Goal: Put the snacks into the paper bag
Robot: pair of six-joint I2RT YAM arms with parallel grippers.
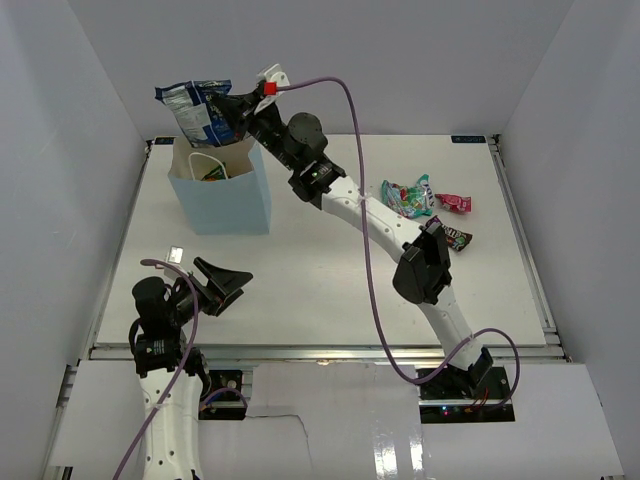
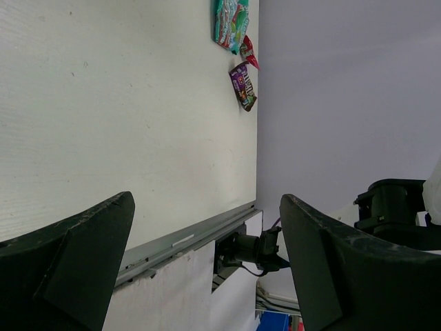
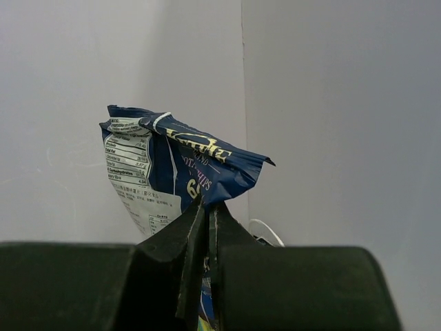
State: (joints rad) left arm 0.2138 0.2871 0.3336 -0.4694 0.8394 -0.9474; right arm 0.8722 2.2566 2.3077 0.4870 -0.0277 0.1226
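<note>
The light blue paper bag (image 1: 222, 200) stands upright at the table's far left, a white cord handle and some packet colours showing in its mouth. Over the bag's mouth hangs the blue-white bag (image 1: 198, 110), with my right gripper (image 1: 240, 112) shut on it. In the right wrist view the blue-white bag (image 3: 176, 169) rises above the closed fingertips (image 3: 207, 207). A green bag (image 1: 406, 197), a pink-red candy bag (image 1: 452, 203) and a dark purple candy pack (image 1: 456, 238) lie on the table at the right. My left gripper (image 1: 228, 285) stands open and empty near the front left.
The table's metal front rail (image 2: 186, 238) runs under the left gripper. White enclosure walls close in the left, back and right sides. The right arm (image 1: 400, 240) stretches diagonally across the table, trailing a purple cable (image 1: 368, 270).
</note>
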